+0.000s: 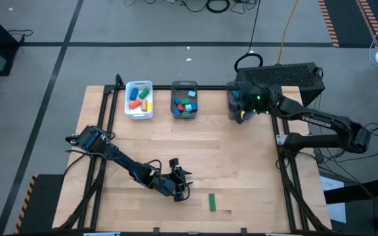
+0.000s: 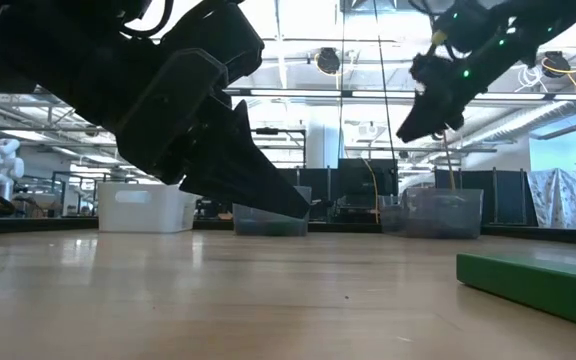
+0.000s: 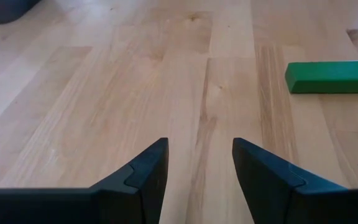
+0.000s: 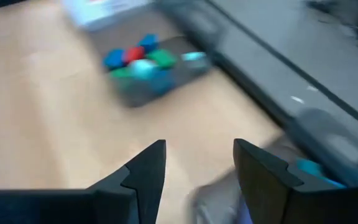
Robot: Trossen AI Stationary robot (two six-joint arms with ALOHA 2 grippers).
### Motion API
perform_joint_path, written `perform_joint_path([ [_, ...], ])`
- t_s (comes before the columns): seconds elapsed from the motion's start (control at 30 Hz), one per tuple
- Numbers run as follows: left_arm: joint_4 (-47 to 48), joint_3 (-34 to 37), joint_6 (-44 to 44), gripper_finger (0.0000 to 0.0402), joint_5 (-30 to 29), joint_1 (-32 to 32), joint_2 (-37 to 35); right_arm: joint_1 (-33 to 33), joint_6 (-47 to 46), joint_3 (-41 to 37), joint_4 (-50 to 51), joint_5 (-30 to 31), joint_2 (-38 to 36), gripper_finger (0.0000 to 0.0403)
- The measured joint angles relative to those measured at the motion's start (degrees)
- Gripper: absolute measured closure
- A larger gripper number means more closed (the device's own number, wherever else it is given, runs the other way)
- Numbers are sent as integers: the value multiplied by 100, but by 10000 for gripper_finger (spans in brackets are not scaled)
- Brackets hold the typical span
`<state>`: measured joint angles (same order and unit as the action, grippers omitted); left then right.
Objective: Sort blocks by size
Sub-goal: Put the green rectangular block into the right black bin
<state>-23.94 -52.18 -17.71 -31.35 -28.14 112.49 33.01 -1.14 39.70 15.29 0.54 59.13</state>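
A long green bar block [image 1: 211, 202] lies flat on the table near its front edge; it also shows in the left wrist view [image 3: 331, 77] and the low view [image 2: 538, 283]. My left gripper [image 1: 181, 187] is open and empty just left of the bar, close above the table. My right gripper [image 1: 241, 105] is open and empty above the right grey bin [image 1: 236, 105] at the far edge. Other blocks lie in the white tray [image 1: 139, 99] and the middle grey bin [image 1: 184, 99].
The white tray, the middle grey bin and the right grey bin stand in a row along the far edge. Bare wooden table lies between them and the green bar. A black box [image 1: 287, 75] stands behind the right bin.
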Motion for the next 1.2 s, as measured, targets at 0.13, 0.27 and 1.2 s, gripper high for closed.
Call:
perform_joint_path([
  [0.13, 0, 0, 3, 221, 2, 0, 0, -544, 91, 0, 126, -398, -122, 229],
  [0.27, -4, 0, 163, 221, 4, 0, 0, -1214, 54, 0, 154, -539, -134, 229],
  [1.2, 149, 2, 465, 221, 609, -2, -178, -5008, 628, 10, -1860, -218, 1898, 229],
])
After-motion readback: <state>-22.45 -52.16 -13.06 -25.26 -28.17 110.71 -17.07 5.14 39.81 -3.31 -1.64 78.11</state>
